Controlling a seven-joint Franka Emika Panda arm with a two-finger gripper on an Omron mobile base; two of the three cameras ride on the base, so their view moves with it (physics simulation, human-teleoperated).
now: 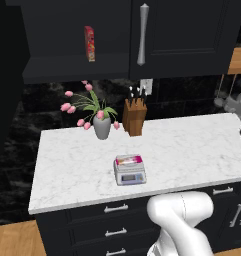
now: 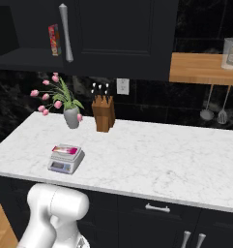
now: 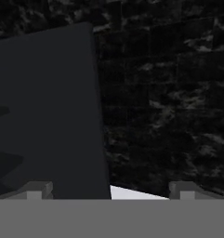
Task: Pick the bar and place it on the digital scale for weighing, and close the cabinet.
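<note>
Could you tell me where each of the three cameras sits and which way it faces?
Left base view: behind the arm's left, looking down at the counter; white arm lower right.
Right base view: behind its right, same counter; arm lower left.
Hand view: on the hand, facing a black panel and dark wall; open jaws at bottom.
Both base views share the bar on the digital scale.

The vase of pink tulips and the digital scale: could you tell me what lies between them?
Only bare white marble counter lies between the vase and the digital scale, in both base views.

Even soft rendered light, dim up top, pics low-res, slightly blurry.
</note>
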